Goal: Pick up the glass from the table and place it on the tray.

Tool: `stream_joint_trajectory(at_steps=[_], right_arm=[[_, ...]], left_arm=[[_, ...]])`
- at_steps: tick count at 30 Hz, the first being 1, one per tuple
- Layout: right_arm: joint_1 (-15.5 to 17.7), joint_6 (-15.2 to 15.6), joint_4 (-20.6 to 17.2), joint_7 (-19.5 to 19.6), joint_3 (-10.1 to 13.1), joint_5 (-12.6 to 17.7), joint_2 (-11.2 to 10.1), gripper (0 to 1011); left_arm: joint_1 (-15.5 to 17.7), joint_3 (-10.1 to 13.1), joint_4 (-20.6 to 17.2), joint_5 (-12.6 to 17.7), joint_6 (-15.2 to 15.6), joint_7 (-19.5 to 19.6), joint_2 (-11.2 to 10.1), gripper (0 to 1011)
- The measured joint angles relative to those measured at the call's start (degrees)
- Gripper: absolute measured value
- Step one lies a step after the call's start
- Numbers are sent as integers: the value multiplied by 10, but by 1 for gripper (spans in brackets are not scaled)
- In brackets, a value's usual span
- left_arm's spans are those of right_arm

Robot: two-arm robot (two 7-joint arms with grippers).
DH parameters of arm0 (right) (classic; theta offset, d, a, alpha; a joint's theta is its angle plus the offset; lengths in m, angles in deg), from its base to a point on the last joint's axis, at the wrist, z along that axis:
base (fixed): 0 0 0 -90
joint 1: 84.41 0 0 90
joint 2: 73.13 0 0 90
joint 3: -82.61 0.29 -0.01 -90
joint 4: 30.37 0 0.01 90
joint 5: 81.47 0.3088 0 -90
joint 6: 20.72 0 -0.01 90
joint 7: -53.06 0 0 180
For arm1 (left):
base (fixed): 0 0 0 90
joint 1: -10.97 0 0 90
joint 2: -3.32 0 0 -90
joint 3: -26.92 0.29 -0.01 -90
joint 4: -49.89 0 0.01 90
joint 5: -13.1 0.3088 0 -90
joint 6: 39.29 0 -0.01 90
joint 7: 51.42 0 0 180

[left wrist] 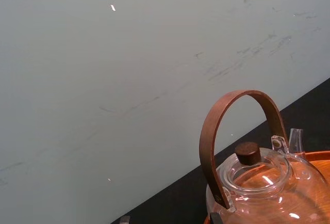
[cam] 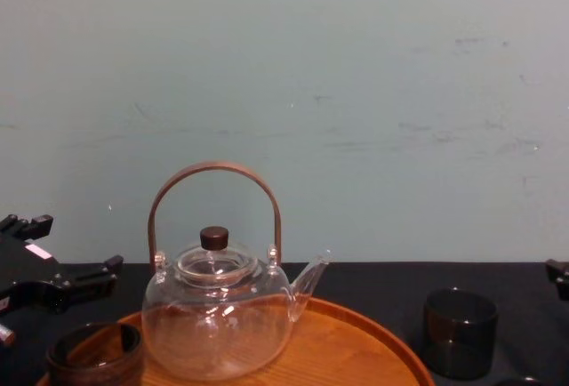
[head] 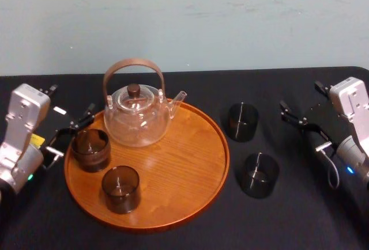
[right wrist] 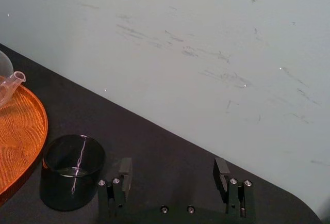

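— What do the wrist views lose?
— In the left one, the teapot is cropped by the bottom and right edges. In the right one, the tray runs off the left edge, the spout pokes in there without its pot, and the bottom edge clips the base of the right gripper.
— And the chest view?
— The tray goes under the bottom edge, as does the glass at lower left. A rim at the bottom right is probably another glass. The left gripper is cut by the left edge, and the right gripper is a dark nub at the right edge.
— Head view?
— The left arm and right arm leave by the side edges.
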Motion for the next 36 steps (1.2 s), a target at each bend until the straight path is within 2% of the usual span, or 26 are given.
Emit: stream_joint_trajectory(at_steps=[36], right_arm=[[0,0,0,0,0,0,0,1002]], left_arm=[[0,0,0,0,0,0,0,1001]])
